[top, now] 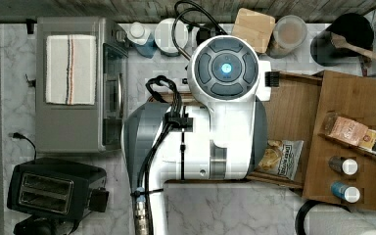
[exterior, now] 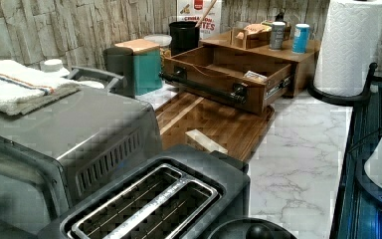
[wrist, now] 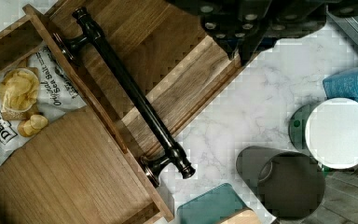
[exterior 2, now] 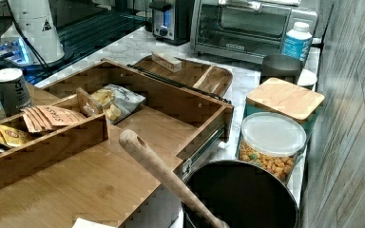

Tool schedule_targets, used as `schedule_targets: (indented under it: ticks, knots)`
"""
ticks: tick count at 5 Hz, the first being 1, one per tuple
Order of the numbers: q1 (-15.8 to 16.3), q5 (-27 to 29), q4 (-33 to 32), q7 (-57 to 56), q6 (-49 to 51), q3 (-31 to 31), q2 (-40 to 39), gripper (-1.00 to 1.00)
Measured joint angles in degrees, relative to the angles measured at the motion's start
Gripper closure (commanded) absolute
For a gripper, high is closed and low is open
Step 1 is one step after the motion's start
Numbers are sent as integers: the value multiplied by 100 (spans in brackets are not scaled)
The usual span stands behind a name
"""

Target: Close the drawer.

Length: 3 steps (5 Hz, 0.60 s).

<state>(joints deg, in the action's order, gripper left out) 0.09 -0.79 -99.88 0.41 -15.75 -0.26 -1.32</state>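
On the marble desk (exterior: 298,149), the drawer (exterior 2: 171,118) stands pulled well out of its wooden cabinet (exterior: 298,62), its dark bar handle (wrist: 130,91) over a darker wooden tray (exterior: 214,124). A chip bag (wrist: 16,102) lies inside the drawer near the front wall. Seen from the wrist view, the jaws (wrist: 242,42) hang above the tray's edge, apart from the handle; whether they are open I cannot tell.

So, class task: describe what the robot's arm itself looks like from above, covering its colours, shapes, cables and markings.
In the top view the arm has glossy white rounded shells with grey sections. Its round end cap carries dark grey segmented pads around a glowing blue centre light. Black cables loop alongside, clipped to the casing, running to a ribbed metal connector.
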Motion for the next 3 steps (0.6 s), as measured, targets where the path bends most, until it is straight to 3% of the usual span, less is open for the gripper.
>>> schedule_targets:
  ticks: [3]
  knots:
    - [0, 0, -95, -21, -394, -2, -135, 100]
